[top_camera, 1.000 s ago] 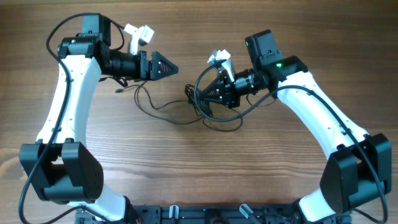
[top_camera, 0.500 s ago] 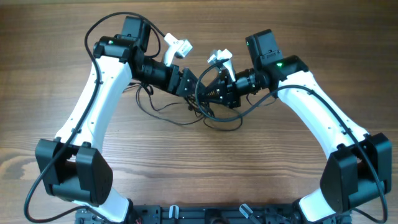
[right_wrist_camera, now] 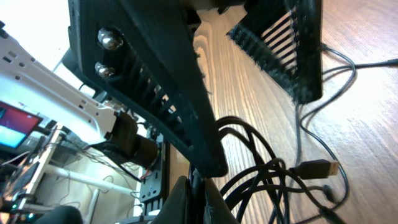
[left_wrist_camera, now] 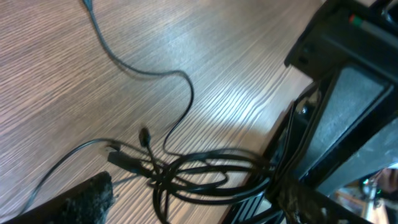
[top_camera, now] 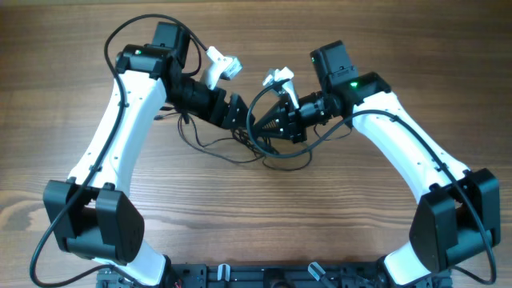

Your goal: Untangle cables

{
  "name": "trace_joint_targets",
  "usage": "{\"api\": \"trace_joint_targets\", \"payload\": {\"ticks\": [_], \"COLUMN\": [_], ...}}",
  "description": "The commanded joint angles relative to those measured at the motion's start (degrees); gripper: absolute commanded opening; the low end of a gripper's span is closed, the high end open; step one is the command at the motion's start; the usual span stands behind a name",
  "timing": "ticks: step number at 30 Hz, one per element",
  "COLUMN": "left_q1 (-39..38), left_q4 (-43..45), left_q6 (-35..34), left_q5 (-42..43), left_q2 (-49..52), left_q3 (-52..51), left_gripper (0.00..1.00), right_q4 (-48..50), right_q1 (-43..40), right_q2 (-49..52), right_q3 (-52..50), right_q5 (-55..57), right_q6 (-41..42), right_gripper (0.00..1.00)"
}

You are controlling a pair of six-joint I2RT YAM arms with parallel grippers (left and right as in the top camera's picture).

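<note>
**Asker:** Where are the cables?

**Me:** In a knot at the middle of the bench, right between my two claws. One loose strand trails off to my left across the wood. A flat plug lies just beside the loops.

**Asker:** And the claws?

**Me:** My right claw is closed. As far as I can see, it pinches a strand of the bundle, with a loop standing up around it. My left claw is spread wide, a finger on each side of the knot, gripping nothing.

**Asker:** Which step is that?

**Me:** An early one, I reckon: one side is anchored and the other is picking its strand. Nothing is separated yet, and the loops cross each other several times.

**Asker:** Next move?

**Me:** I'd bring the left claw down on a single cord near the crossing and close on that alone. Then I'd draw it away from the right claw, gently, so the knot loosens rather than tightens. Catching two strands would drag the whole bundle.
</note>
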Motion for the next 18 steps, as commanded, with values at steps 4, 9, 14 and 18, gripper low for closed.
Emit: {"api": "trace_joint_targets", "payload": {"ticks": [4,9,14,18], "left_q1": [-0.2,2.6,8.8,9.2], "left_q4": [-4.8,-5.1,-10.3,-15.1], "left_q6": [22.3,24.6,34.7,42.1], "left_q5": [-3.5,-3.4,6.8,11.8], "left_q2": [-0.1,-0.1,-0.1,-0.1], "left_q3": [-0.6,-0.6,-0.6,-0.6], "left_gripper": [0.79,0.78,0.79,0.78], "right_q4": [1.6,1.6,1.6,1.6], "right_q1": [-1.4,-1.4,-1.4,-1.4], "right_q2": [-0.1,-0.1,-0.1,-0.1], "right_q3": [1.7,1.7,1.7,1.7], "right_q5": [-1.7,-1.7,-1.7,-1.7], "right_q6": [0.0,-0.1,-0.1,-0.1], "right_gripper": [0.04,0.04,0.04,0.04]}}
